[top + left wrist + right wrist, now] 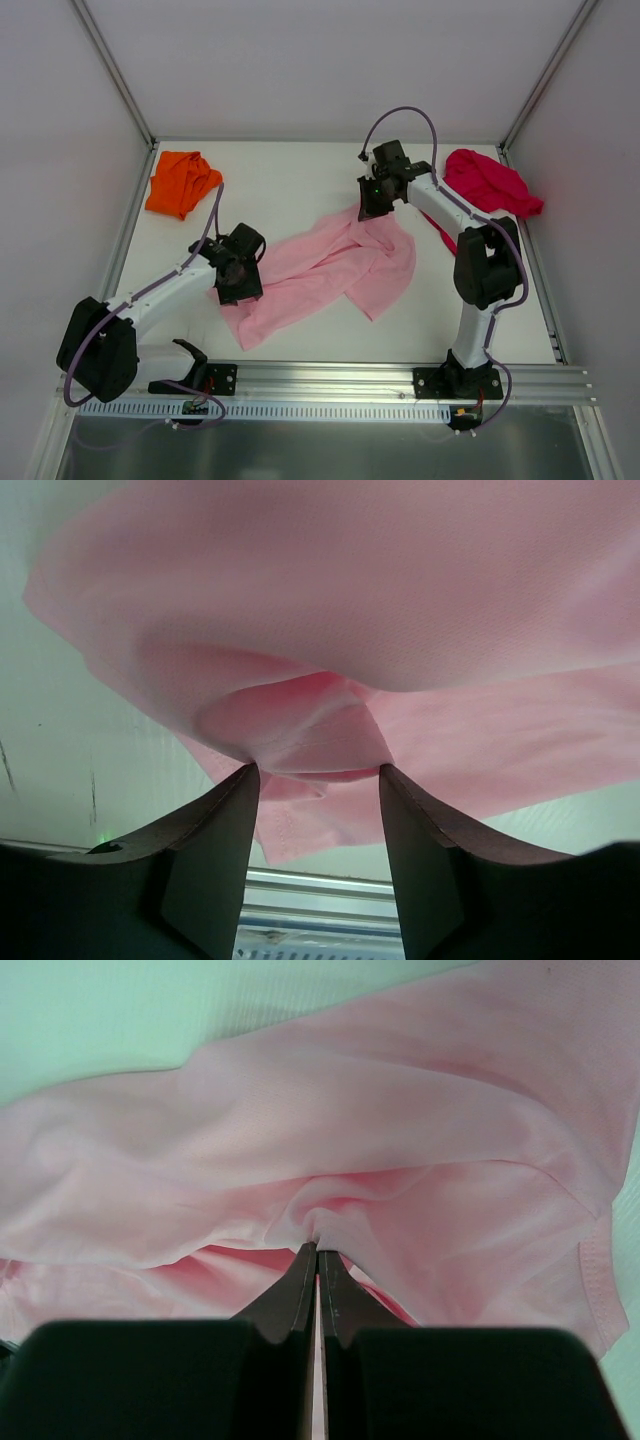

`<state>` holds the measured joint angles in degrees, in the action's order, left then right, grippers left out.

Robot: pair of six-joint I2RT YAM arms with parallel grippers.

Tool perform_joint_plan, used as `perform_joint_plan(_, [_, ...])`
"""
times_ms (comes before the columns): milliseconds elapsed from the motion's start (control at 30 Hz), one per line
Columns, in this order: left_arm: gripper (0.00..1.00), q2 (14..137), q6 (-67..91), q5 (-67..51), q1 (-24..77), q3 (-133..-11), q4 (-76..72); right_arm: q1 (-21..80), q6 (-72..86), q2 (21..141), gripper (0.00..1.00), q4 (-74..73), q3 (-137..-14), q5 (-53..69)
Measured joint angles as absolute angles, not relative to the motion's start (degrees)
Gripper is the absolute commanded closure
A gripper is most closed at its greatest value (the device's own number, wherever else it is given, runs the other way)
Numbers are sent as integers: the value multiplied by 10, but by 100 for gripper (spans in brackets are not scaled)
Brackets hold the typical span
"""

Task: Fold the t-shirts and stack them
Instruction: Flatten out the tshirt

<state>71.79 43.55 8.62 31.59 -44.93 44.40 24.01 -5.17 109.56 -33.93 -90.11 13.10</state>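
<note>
**Two tools at the pink tee.** My right tool (317, 1246) was clamped shut on a pinch of the pink tee (330, 265) at its far edge. My left tool (318, 770) stood with jaws apart, a fold of the same tee bunched between the tips. The pink tee lay rumpled at mid-counter (290, 180). The orange tee (180, 182) lay crumpled in the far-left corner and the red tee (490, 182) in the far-right.
</note>
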Motion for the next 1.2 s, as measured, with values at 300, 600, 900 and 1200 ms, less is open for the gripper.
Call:
perform_joint_plan(300, [47, 732, 435, 94, 318, -452, 420, 240, -53, 1096, 99, -340, -901, 140])
perform_joint_plan(600, [38, 747, 435, 96, 324, -441, 392, 240, -55, 1096, 99, -340, -901, 149])
perform_joint_plan(900, [72, 775, 430, 99, 332, -441, 364, 240, -57, 1096, 99, -340, -901, 153])
perform_joint_plan(1200, [100, 782, 426, 110, 338, -441, 363, 240, -61, 1096, 99, -341, -901, 153])
